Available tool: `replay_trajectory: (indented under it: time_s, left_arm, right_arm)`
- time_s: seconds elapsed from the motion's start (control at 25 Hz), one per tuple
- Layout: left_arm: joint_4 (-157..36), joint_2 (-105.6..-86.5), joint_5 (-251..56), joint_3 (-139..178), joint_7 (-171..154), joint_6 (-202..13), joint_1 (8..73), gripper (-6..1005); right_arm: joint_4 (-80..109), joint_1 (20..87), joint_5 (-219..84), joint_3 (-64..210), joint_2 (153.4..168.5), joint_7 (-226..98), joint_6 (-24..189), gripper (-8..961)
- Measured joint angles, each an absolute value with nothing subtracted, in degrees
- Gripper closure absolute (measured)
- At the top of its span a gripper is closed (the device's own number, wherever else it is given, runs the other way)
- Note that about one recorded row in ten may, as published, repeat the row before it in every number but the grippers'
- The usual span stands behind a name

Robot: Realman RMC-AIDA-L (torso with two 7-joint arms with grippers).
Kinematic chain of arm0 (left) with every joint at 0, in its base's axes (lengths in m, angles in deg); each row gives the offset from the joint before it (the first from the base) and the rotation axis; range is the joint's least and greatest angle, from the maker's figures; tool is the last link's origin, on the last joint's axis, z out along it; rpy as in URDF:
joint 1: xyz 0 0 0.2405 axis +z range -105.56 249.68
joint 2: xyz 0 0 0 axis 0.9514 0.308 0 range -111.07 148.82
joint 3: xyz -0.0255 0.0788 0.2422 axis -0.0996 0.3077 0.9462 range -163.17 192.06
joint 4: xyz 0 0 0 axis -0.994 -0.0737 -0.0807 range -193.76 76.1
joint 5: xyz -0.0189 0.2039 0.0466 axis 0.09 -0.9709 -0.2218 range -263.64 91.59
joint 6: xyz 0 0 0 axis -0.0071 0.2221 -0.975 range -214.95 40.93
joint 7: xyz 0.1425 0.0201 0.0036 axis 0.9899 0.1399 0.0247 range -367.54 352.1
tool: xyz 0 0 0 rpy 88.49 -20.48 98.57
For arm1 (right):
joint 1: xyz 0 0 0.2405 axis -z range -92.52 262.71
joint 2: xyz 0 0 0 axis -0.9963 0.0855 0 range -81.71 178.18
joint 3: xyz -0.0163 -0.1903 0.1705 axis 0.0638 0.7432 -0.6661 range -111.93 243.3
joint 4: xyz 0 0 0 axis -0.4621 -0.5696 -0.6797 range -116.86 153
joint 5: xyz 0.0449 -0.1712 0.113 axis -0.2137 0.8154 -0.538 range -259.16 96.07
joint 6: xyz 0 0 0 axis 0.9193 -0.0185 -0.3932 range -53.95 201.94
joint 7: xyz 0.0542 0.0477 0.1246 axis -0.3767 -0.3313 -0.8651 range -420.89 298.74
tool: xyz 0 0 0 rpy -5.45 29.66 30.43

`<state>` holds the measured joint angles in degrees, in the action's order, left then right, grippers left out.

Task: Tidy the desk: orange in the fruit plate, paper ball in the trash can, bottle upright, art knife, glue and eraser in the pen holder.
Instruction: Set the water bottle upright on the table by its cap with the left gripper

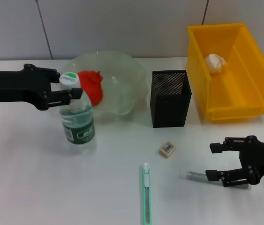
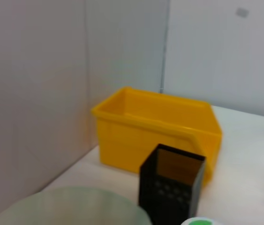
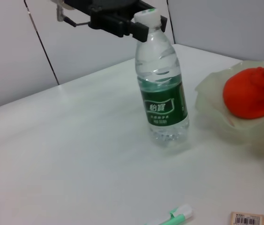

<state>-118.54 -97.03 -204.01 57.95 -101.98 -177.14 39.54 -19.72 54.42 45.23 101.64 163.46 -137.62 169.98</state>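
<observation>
Free room and obstructions on the white desk (image 1: 38,187)

The near-left stretch of the desk is lying open, as is the strip between the upright clear plastic water bottle with the green label (image 1: 77,117) and the black mesh pen holder (image 1: 170,98). The left gripper (image 1: 71,90) is closing off the bottle's neck. The pale glass fruit plate (image 1: 122,84) holding the orange (image 1: 92,86) is crowding the space behind the bottle. The yellow plastic bin (image 1: 230,70) is walling the far right, with a narrow gap beside the holder. The small tan eraser (image 1: 167,149), green art knife (image 1: 146,194) and grey glue stick (image 1: 195,176) are dotting the near centre; the right gripper (image 1: 216,161) is hanging open above the glue stick.
</observation>
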Motion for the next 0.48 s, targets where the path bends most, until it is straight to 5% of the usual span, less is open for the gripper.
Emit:
replay_trajectory:
  time_s: [0.48]
  left_arm:
    - [-118.12,-96.68,-204.50,57.95,-101.89,-172.11,41.03,549]
  right_arm:
    - [-19.73,54.43,45.18,101.63,163.46,-137.85,169.96,126]
